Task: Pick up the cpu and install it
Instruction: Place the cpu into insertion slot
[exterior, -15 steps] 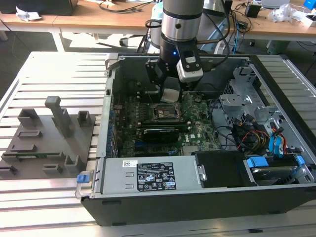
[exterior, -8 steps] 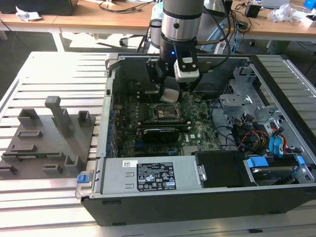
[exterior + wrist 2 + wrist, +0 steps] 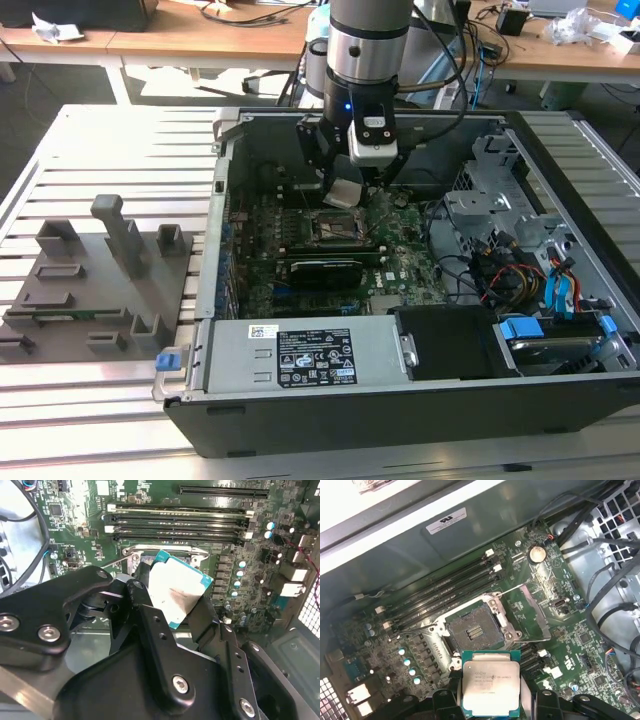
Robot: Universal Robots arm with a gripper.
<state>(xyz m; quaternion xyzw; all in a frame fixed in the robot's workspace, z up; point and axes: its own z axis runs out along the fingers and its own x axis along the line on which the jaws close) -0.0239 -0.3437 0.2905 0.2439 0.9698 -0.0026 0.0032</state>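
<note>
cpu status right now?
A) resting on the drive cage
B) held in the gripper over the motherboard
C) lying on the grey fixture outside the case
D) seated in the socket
B: the cpu is clamped in the gripper above the board, and the socket beside it is open and empty.

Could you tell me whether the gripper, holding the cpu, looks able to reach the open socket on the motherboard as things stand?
Probably yes. The gripper holds the cpu above the board, the socket lies bare with its metal cover swung aside, and nothing stands between them.
</note>
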